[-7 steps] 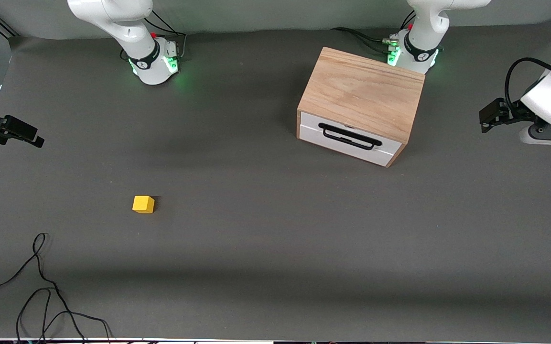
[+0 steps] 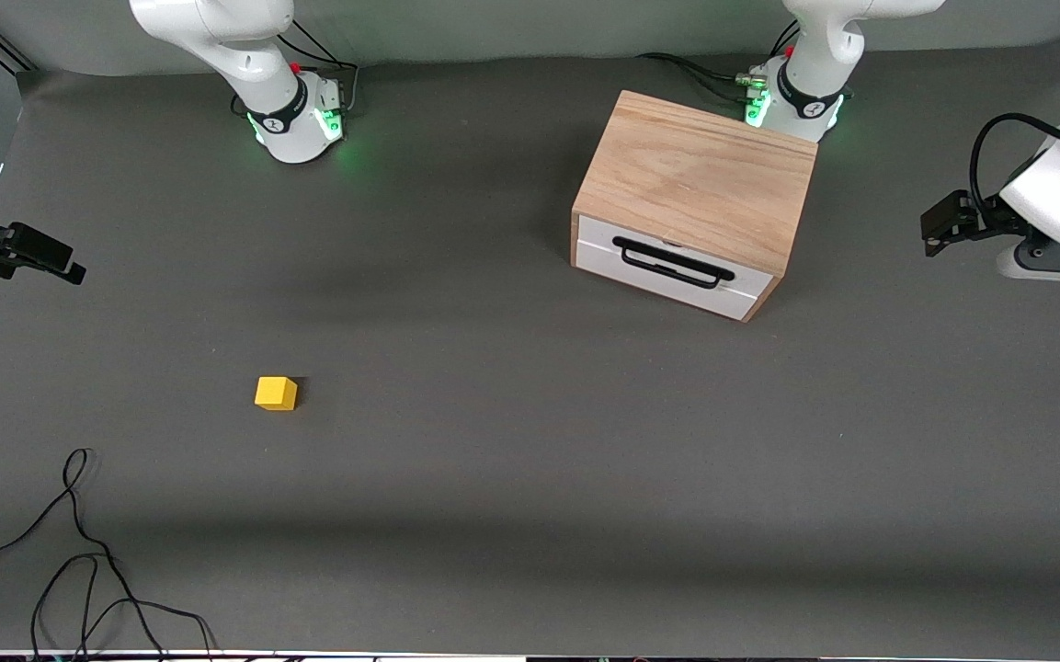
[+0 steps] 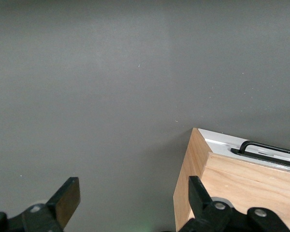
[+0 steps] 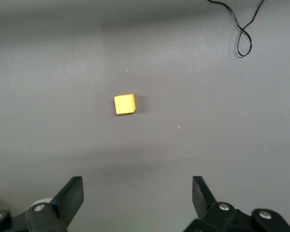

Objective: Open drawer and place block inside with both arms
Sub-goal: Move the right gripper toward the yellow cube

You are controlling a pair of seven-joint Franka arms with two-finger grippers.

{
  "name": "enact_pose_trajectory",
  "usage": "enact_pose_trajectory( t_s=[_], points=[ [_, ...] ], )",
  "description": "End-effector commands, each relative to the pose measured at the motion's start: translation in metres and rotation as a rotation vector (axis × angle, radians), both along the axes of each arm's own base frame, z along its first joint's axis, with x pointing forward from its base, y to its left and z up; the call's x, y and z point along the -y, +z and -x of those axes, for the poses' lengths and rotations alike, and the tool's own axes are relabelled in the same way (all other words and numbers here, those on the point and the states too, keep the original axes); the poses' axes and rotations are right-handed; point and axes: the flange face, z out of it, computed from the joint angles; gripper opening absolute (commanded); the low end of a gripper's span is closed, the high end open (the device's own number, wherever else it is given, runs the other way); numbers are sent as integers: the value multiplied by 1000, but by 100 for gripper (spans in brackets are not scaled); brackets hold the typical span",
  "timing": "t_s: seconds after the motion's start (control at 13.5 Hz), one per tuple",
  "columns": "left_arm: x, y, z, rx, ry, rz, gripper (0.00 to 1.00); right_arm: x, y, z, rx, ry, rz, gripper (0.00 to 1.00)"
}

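The yellow block [image 2: 276, 393] lies on the grey table toward the right arm's end; it also shows in the right wrist view [image 4: 124, 104]. The drawer [image 2: 649, 276] is shut in its oak box [image 2: 700, 179], its black bar handle [image 2: 672, 262] facing the front camera. My right gripper [image 2: 65, 267] is open and empty in the air at the table's edge, apart from the block; its jaws show wide apart [image 4: 137, 191]. My left gripper [image 2: 939, 225] is open and empty beside the box; its view [image 3: 134, 193] shows the box corner [image 3: 232, 193] and handle [image 3: 270, 152].
A loose black cable [image 2: 79, 552] lies on the table nearer to the front camera than the block, at the right arm's end; it also shows in the right wrist view [image 4: 241, 34]. The two green-lit arm bases [image 2: 300, 119] stand at the table's back edge.
The left arm's hand has shifted very slightly. The block, the drawer and the right gripper have not moved.
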Motion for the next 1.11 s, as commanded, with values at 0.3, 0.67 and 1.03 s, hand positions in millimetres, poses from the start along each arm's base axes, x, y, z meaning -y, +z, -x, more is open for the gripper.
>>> enact_pose_trajectory(
  t_s=[0.3, 0.67, 1.03],
  points=[
    [7, 0, 3, -26, -25, 25, 100, -71, -11, -11, 9, 189, 75, 100],
    [10, -2, 5, -46, -21, 57, 100, -92, -34, -34, 48, 239, 66, 100],
    [12, -3, 6, -53, -24, 56, 100, -99, -108, -76, 45, 228, 51, 100]
  ],
)
